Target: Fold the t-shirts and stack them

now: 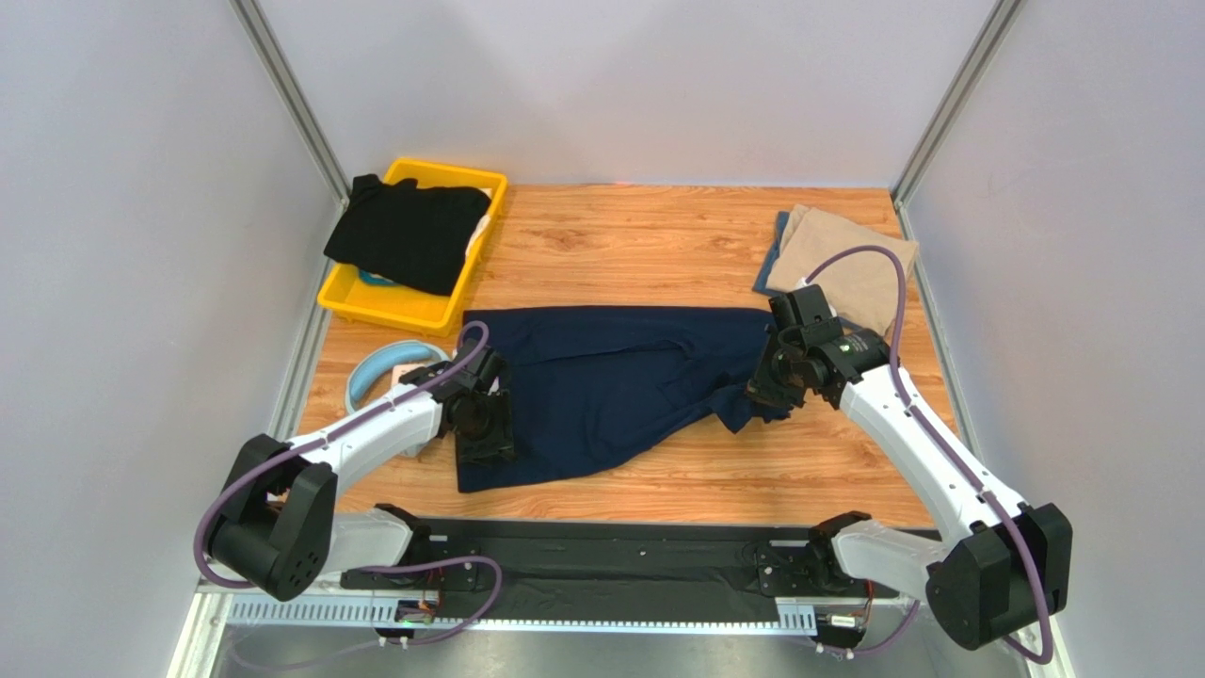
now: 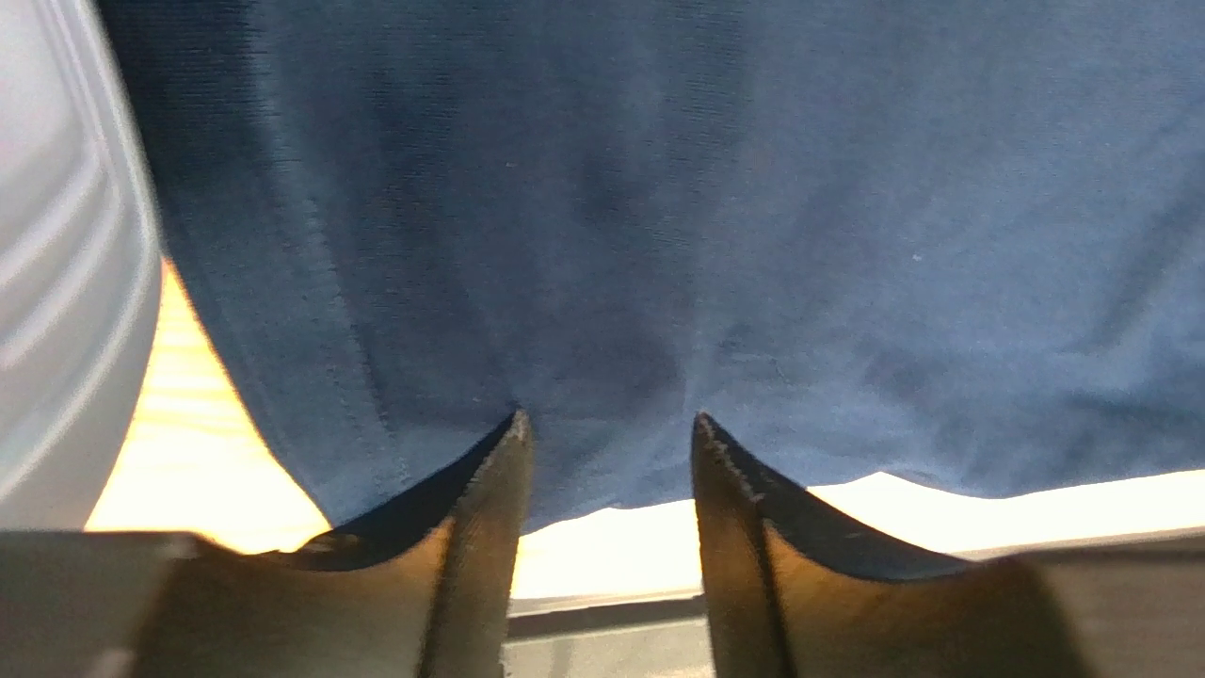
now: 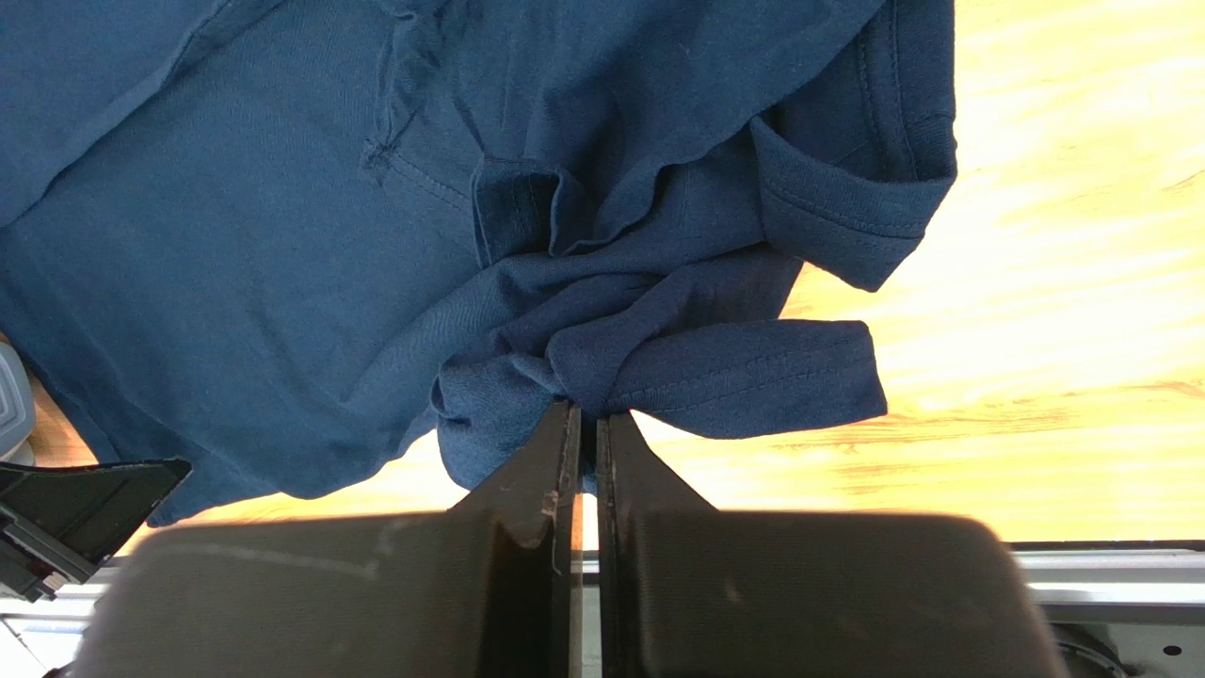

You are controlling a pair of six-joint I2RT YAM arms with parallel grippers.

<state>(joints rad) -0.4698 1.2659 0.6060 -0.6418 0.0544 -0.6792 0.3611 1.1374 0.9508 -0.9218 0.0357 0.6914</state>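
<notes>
The dark navy t-shirt [image 1: 608,389] lies spread and rumpled across the middle of the wooden table. My left gripper [image 1: 481,424] is open, its tips resting on the shirt's left edge [image 2: 608,283]. My right gripper [image 1: 771,389] is shut on a bunched fold at the shirt's right end [image 3: 665,346]. The tan t-shirt [image 1: 849,269] lies folded at the back right. The black t-shirt [image 1: 410,233] is draped over the yellow bin.
The yellow bin [image 1: 382,304] stands at the back left. Light blue headphones [image 1: 382,370] lie just in front of it, beside my left arm. Grey walls close in the table on three sides.
</notes>
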